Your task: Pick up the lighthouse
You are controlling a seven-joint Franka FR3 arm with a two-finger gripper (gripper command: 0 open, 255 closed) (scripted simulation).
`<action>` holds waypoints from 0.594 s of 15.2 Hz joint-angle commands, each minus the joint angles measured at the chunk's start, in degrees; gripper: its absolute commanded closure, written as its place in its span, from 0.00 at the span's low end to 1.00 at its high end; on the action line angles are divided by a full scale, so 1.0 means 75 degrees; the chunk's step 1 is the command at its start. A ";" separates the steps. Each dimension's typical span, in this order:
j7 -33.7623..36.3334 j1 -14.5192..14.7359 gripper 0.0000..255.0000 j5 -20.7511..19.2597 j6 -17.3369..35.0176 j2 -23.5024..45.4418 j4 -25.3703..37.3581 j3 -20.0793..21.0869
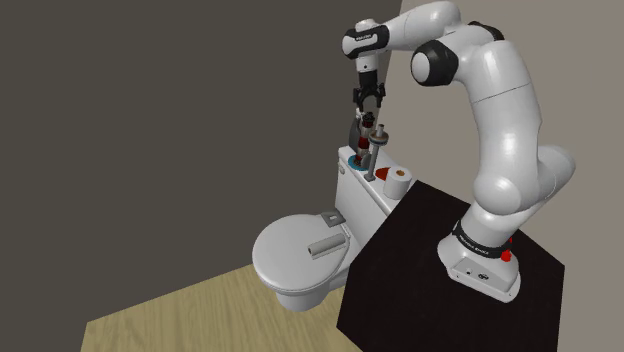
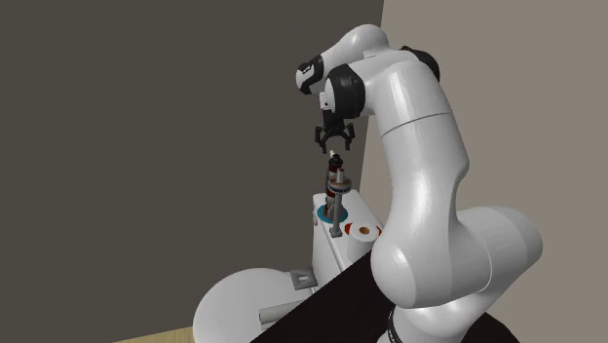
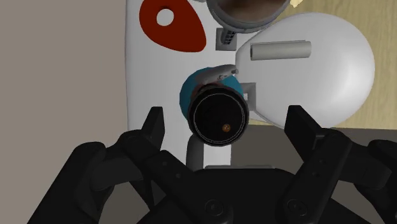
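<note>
The lighthouse (image 1: 375, 150) is a slim dark tower standing upright on a teal round base on the white toilet tank lid (image 1: 362, 178). My gripper (image 1: 368, 103) hangs straight above it, open, fingers pointing down. In the second exterior view the gripper (image 2: 333, 146) sits just over the lighthouse (image 2: 336, 195) tip without touching it. Seen from the wrist, the lighthouse's round dark top (image 3: 218, 119) lies midway between the spread fingers of the gripper (image 3: 226, 121), and the teal base (image 3: 186, 93) peeks out beneath.
A toilet paper roll (image 1: 399, 183) and a red flat piece (image 3: 173, 25) share the tank lid. A grey cylinder (image 1: 324, 246) lies on the closed toilet seat (image 1: 285, 262). Walls stand close behind the tank. The black stand (image 1: 420, 270) adjoins the toilet.
</note>
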 commanded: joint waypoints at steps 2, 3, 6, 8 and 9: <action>0.0017 -0.0069 0.00 0.0047 0.0020 0.0346 0.0292 0.0020; 0.0017 -0.0066 0.00 0.0052 0.0104 0.0373 0.0234 0.0024; 0.0018 -0.0063 0.00 0.0070 0.0343 0.0472 0.0092 0.0037; 0.0018 -0.0061 0.00 0.0079 0.0467 0.0528 0.0024 0.0044; 0.0018 -0.0062 0.00 0.0079 0.0466 0.0529 0.0026 0.0044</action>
